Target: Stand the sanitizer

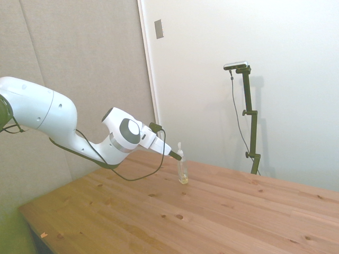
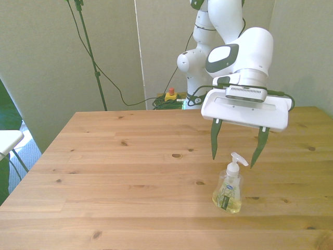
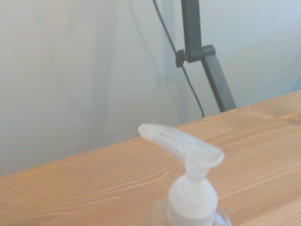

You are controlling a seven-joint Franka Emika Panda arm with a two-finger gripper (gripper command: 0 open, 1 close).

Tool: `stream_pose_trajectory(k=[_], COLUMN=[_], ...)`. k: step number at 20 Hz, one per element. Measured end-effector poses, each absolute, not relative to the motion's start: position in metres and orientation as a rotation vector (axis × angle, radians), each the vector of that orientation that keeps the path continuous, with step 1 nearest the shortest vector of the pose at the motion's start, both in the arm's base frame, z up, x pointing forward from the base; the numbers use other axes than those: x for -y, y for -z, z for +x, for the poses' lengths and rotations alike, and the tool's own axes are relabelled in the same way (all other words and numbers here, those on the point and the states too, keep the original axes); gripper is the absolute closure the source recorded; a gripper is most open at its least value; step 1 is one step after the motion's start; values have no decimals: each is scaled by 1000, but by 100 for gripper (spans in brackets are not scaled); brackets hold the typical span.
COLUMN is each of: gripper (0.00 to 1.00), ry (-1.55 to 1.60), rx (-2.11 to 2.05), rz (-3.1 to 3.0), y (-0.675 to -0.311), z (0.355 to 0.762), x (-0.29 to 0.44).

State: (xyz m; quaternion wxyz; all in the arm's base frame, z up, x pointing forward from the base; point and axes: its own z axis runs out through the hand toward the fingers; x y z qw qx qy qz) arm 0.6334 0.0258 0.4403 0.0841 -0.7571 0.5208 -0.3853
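The sanitizer (image 2: 228,188) stands upright on the counter (image 2: 130,172), nearest of all, toward the front view's right, base flat on the wood and pump nozzle on top, so the standing looks done. Just behind and above it hangs the gripper (image 2: 232,156), its fingers (image 2: 214,140) spread wide either side of the pump head and, as far as the side view's small picture lets me judge, clear of it, probably to avoid tipping the bottle.
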Motion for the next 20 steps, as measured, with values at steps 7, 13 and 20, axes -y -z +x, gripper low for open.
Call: stream_pose_trajectory(k=[7, 13, 20], gripper=[0, 0, 0], ry=[853, 617, 410], rx=[-1400, -1310, -1131], rz=[-2455, -2643, -2791], y=[-443, -444, -431], z=[609, 601, 569], x=[-44, -23, -45])
